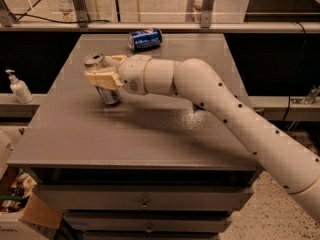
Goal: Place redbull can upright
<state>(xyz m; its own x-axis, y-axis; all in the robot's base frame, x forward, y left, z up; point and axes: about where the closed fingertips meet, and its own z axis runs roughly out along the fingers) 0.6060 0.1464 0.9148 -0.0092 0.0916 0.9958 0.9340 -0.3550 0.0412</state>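
Observation:
The redbull can (106, 93) is a slim silver-grey can with a shiny pull-tab top. It stands nearly upright, tilted slightly left, with its base on the grey table (150, 129) at the left middle. My gripper (103, 70) comes in from the right on a long white arm. Its cream fingers (102, 78) are closed around the can's upper half, just below the top.
A shorter bright blue can (145, 38) lies on its side near the table's far edge. A white pump bottle (19, 87) stands on a ledge to the left. Drawers sit below the table front. A cardboard box (35, 214) is at lower left.

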